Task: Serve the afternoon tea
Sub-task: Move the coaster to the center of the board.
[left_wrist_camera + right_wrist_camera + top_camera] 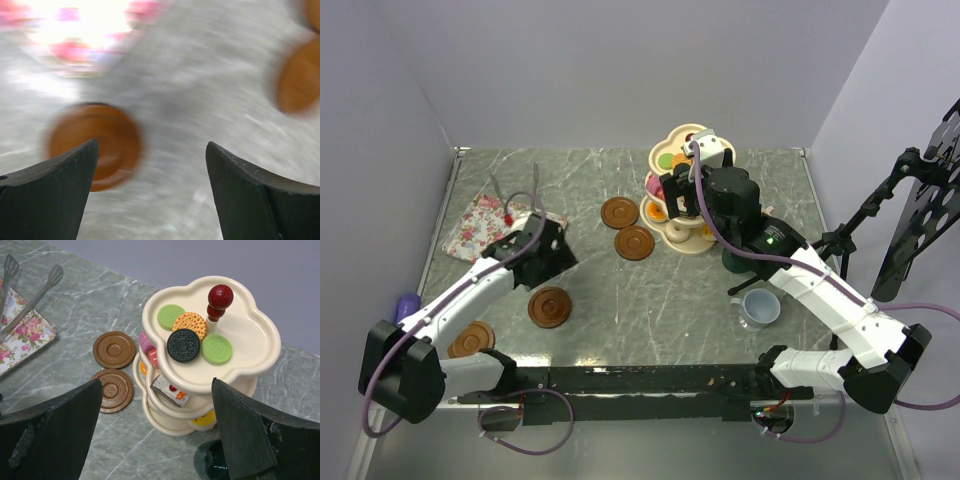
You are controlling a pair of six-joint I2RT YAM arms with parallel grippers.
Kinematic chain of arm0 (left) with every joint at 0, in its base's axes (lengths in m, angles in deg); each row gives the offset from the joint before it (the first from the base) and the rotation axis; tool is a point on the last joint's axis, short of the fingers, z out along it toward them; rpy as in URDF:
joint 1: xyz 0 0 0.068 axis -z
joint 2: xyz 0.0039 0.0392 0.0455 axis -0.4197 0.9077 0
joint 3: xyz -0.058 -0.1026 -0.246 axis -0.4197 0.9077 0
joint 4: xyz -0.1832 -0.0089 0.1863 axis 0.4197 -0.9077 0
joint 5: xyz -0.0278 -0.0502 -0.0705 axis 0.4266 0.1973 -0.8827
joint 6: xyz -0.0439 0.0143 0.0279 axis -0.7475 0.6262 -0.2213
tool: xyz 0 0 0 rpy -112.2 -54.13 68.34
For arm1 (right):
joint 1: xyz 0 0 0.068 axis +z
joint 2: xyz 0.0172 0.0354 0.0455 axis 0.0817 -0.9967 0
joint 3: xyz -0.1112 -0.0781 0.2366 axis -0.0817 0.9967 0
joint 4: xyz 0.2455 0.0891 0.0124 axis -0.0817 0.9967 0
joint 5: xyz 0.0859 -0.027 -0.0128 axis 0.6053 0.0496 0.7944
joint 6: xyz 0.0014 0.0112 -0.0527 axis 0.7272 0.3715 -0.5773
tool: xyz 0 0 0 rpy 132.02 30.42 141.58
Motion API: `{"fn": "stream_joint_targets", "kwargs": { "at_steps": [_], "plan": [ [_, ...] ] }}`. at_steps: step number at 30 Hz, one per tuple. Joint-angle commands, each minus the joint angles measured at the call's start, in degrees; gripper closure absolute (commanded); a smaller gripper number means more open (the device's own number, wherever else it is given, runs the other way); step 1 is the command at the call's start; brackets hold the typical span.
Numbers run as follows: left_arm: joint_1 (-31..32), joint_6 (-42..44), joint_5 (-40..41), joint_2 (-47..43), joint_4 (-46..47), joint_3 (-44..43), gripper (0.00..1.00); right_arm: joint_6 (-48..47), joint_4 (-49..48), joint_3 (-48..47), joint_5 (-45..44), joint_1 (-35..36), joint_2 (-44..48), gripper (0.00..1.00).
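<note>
Cake stand (250, 335) upright at 1 o'clock on the bench (590, 170), both pincers apart and empty.
The stand's long axis is vertical, with the red knob (220, 296) pointing up. It looks stiff and probably breakable, and the loose cakes (183, 345) may slide if it tilts, so I would grip the post under the knob. The right pincer (157, 405) hovers over it. The left pincer (152, 150) hangs above a saucer (95, 140) at 8 o'clock.
</note>
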Motion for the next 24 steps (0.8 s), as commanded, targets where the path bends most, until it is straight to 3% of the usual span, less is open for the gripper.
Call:
{"fn": "stream_joint_targets", "kwargs": {
  "at_steps": [1,8,17,24],
  "plan": [
    [-6.47,-2.65,5.61,0.09,-12.06,3.53,0.09,0.07,-1.98,-0.93,-0.02,-0.29,0.58,0.04],
    [-8.94,-4.14,3.25,2.55,-12.6,5.99,0.1,0.51,-2.06,-0.76,0.25,-0.2,0.84,0.05],
    [-8.94,-4.23,-3.25,6.33,-8.64,9.6,0.28,0.42,-2.24,-0.06,-0.37,-0.29,1.63,0.04],
    [-8.5,-2.74,-3.17,6.85,-5.31,11.09,0.44,0.51,-2.42,-0.23,0.51,-0.2,1.28,0.04]
  ]
}}
